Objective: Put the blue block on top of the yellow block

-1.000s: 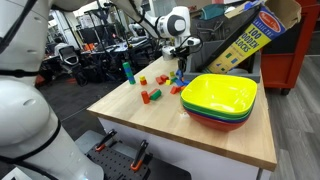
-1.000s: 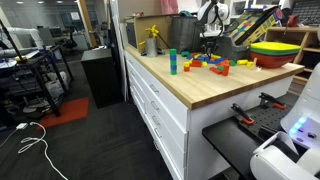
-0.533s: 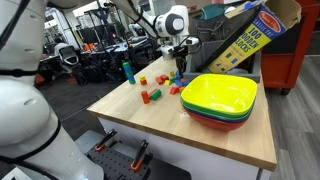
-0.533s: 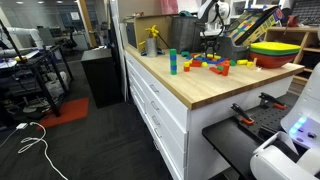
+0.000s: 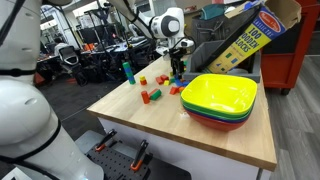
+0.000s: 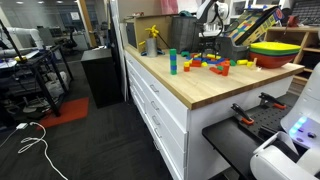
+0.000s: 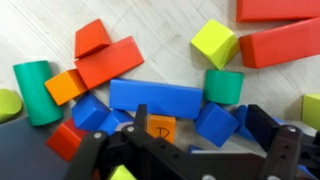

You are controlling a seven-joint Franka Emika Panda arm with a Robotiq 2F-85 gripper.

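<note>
In the wrist view the blue block (image 7: 215, 124), a small blue cube, lies slightly tilted on the wooden table among other blocks. It sits between the two black fingers of my gripper (image 7: 200, 128), which stands open with neither finger touching it. The yellow block (image 7: 215, 42) lies apart from it, higher in that view, beyond a green cylinder (image 7: 223, 86). A long blue block (image 7: 155, 97) and an orange lettered block (image 7: 160, 128) lie close beside the cube. In both exterior views the gripper (image 5: 178, 70) (image 6: 210, 52) hangs low over the block pile.
Red blocks (image 7: 108, 62), a teal cylinder (image 7: 37, 92) and more blue blocks (image 7: 95, 112) crowd round the gripper. Stacked bowls (image 5: 220, 98) (image 6: 275, 50) stand beside the pile, a tall stack of green and blue blocks (image 5: 127, 71) at the far end. The table edge (image 5: 170, 140) is near.
The gripper has gone from shut to open over the block pile. The arm has shifted only slightly.
</note>
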